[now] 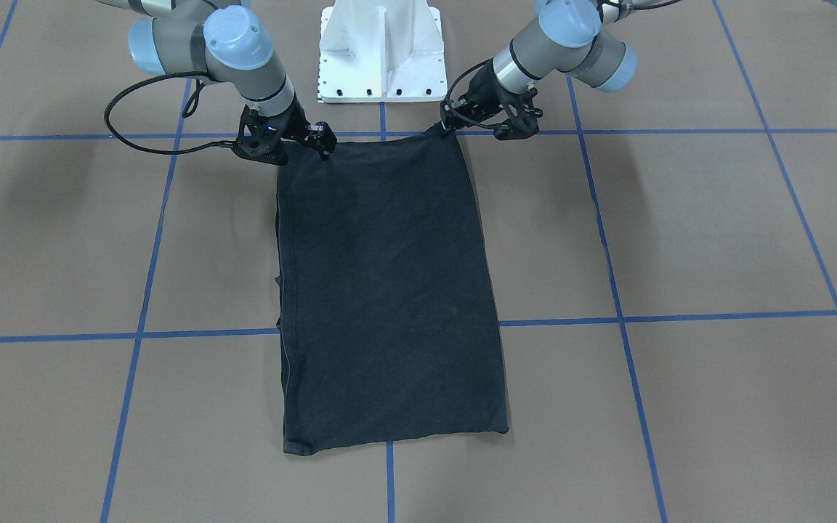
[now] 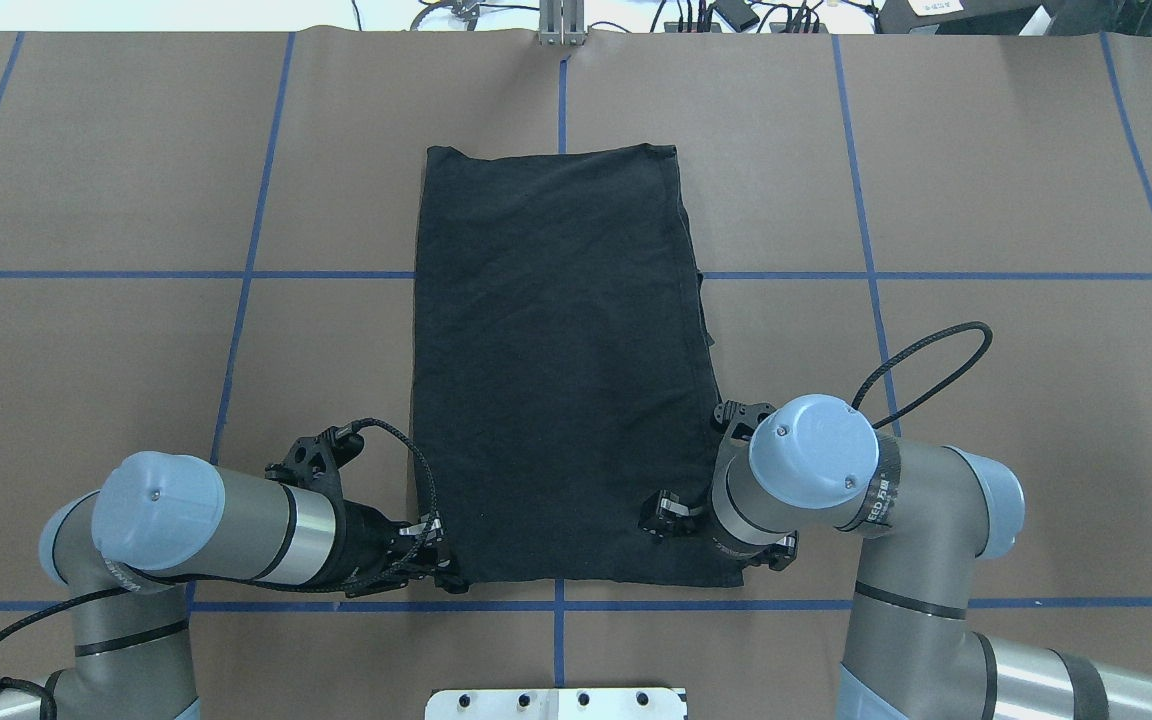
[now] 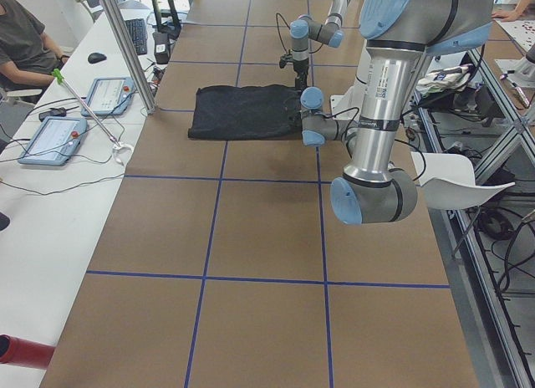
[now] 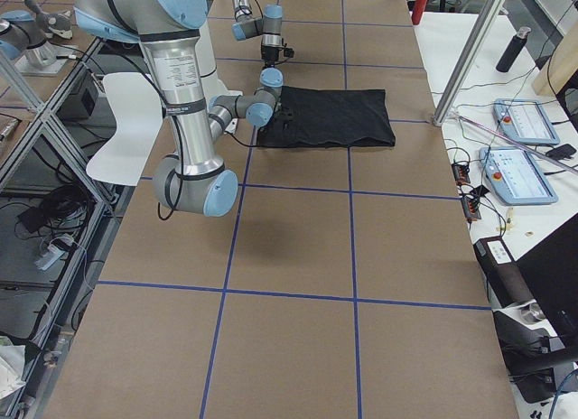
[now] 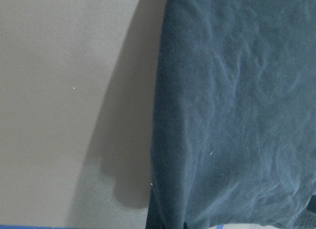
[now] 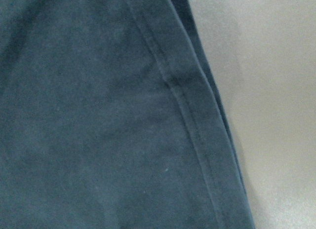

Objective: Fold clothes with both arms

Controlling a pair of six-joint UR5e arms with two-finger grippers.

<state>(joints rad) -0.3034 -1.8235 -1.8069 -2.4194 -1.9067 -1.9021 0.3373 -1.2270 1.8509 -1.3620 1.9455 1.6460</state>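
The black T-shirt (image 1: 389, 290) (image 2: 556, 370) lies flat on the brown table as a long folded rectangle, with its logo hidden. My left gripper (image 1: 449, 128) (image 2: 444, 565) sits low at the shirt's robot-side corner. That corner is drawn to a small point between its fingers, so it is shut on the cloth. My right gripper (image 1: 324, 142) (image 2: 658, 518) rests on the other robot-side corner, slightly inboard. Its black fingers blend into the fabric, but it is open. Both wrist views are filled with dark cloth (image 5: 237, 115) (image 6: 98, 115) beside bare table.
The white base block (image 1: 382, 51) stands just behind the shirt's near edge, between the arms. Blue tape lines (image 2: 236, 275) grid the table. A side bench holds tablets (image 3: 54, 137), and a person (image 3: 21, 37) sits beside it. A black cable loop (image 2: 936, 360) arcs from the right wrist.
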